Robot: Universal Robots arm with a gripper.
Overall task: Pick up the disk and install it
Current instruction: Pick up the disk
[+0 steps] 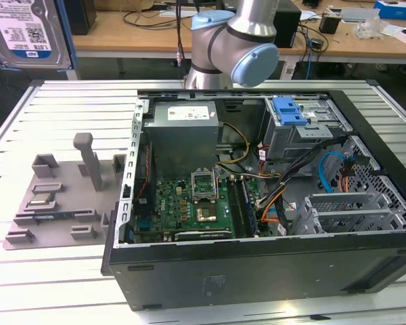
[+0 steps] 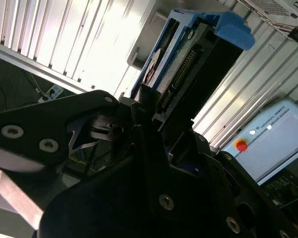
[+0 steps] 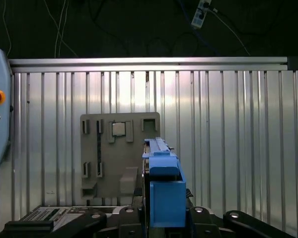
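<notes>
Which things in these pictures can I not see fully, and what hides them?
Exterior view: the disk is cut off by the top and left edges.
Second wrist view: the gripper covers the disk's gripped end.
First wrist view: the disk is edge-on, so its label is unseen.
Exterior view: the drive cage hides its inside.

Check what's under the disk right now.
In the first wrist view, below the disk lies the ridged metal table with the grey fixture plate, a square chip seated in it. The disk covers one corner of the plate, so what sits there cannot be seen.
</notes>
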